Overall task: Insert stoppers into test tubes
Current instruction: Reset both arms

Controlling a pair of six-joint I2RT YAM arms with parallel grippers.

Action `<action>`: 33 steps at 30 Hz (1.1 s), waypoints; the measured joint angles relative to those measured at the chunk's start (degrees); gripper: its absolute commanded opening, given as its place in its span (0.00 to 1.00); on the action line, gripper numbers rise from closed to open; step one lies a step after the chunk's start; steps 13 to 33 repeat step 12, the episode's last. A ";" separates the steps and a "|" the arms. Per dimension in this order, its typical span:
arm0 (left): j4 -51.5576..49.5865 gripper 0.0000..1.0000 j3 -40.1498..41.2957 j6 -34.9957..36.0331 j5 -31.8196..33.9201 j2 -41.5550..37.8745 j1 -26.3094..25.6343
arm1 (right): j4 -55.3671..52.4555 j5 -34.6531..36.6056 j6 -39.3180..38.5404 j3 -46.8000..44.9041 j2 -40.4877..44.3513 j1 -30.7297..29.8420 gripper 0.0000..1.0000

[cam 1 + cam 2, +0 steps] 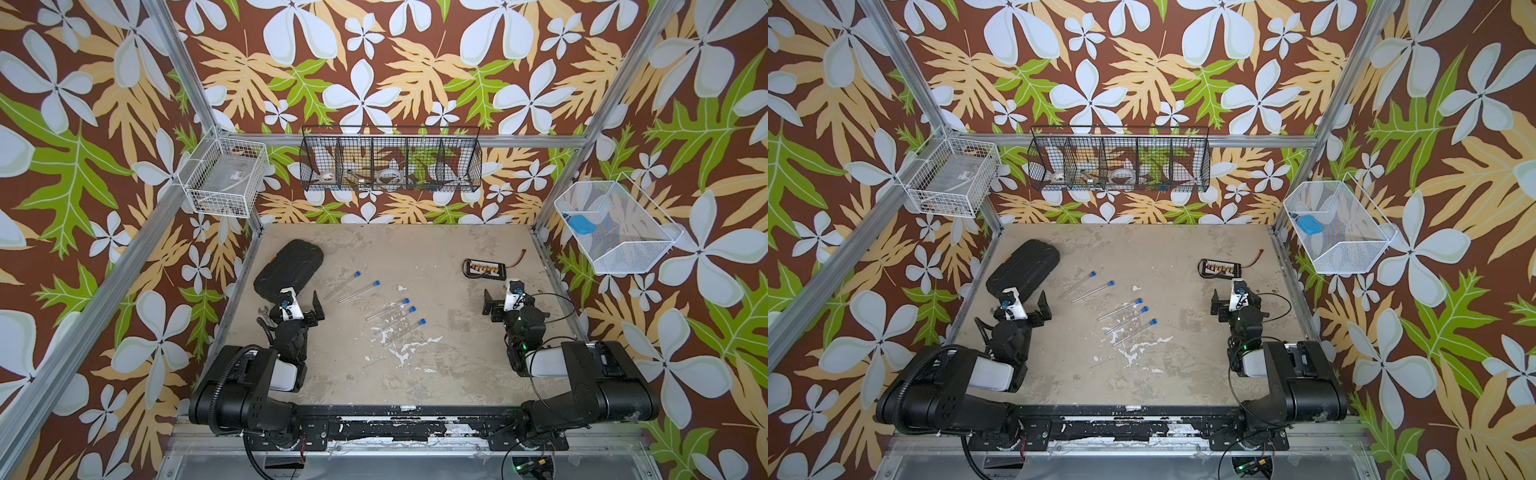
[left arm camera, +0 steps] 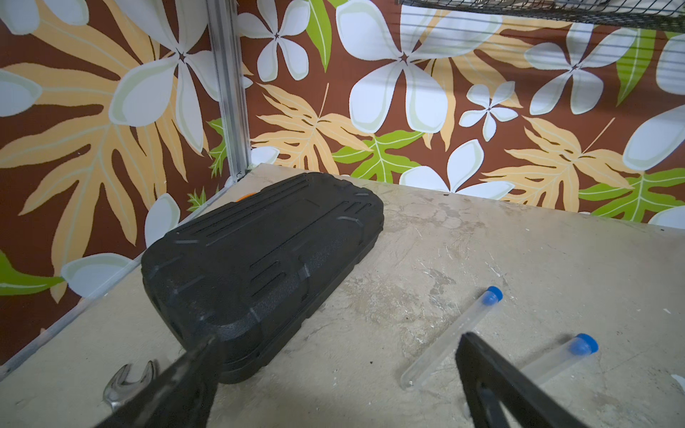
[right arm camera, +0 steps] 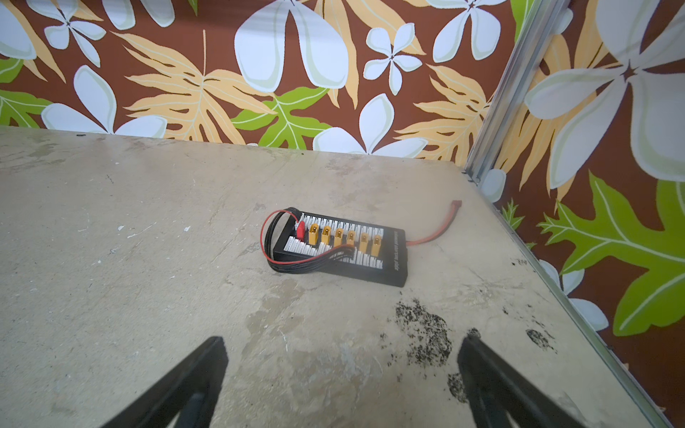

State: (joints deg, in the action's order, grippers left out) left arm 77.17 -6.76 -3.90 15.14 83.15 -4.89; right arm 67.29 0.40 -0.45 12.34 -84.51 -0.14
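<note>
Blue stoppers [image 1: 406, 301] plug all five clear test tubes [image 1: 386, 310], lying mid table [image 1: 415, 249] between the arms. Left gripper [image 2: 338, 336] and right gripper [image 3: 343, 337] jaws wide apart, neither touching a tube.

Walls [image 1: 415, 62] on three sides carried a brown print of white flowers and green and tan leaves, held in an aluminium frame [image 1: 183, 62]. The desk [image 1: 415, 257] was beige, stained and chipped white in places. A black basket [image 1: 457, 166] hung on the back wall, a white basket [image 1: 218, 203] on the left, a mesh basket [image 1: 623, 259] on the right. Lighting was even.
</note>
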 measured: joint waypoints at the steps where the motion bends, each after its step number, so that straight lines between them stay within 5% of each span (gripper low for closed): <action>1: -0.44 1.00 -0.72 0.00 -0.04 0.07 0.00 | 0.00 0.00 0.00 0.00 0.04 0.00 1.00; 33: -4.07 1.00 -2.78 0.90 -1.77 0.90 0.07 | 0.00 0.00 0.00 0.00 0.04 -0.02 1.00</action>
